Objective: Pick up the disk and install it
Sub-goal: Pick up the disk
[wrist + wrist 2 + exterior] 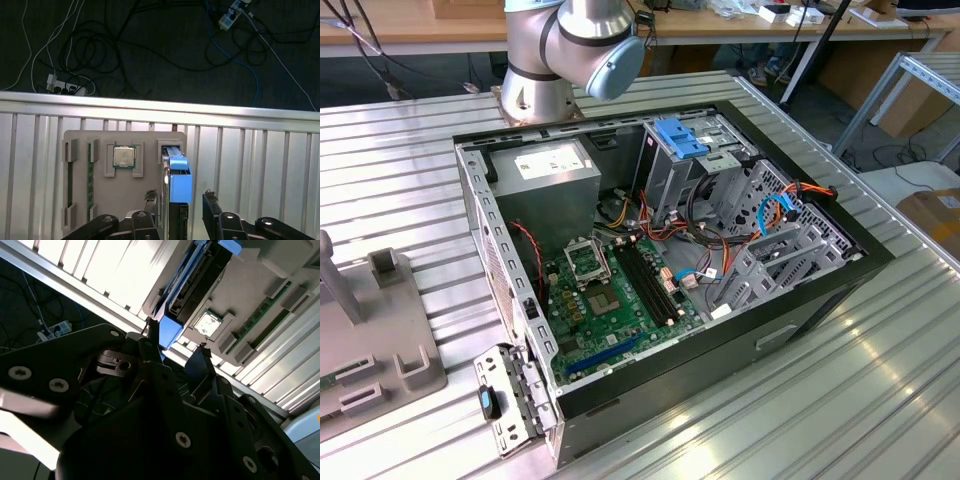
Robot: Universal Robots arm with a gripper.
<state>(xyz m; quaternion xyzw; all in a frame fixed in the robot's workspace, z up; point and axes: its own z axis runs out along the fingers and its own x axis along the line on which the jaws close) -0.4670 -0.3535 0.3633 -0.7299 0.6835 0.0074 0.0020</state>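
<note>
The flat silver-grey disk with bright blue plastic side rails (180, 180) stands on its edge in a slot of a pale grey moulded fixture plate (80, 150), which lies on the ribbed aluminium tabletop (250, 165). On the same plate, a square silver processor chip (124, 156) sits in a recess just beside the disk, and a green memory stick (90, 180) lies in a narrow slot further along.

The black gripper (179, 195) hangs at the disk with its fingers (210, 200) spread apart, one on each side of the blue end. In both wrist views a gap shows between each fingertip and the rails, so nothing is gripped.

In the exterior view, the open black computer case (670, 250) lies on the tabletop, close beside the plate, with a blue plastic bracket (682, 137) on its metal drive cage.
</note>
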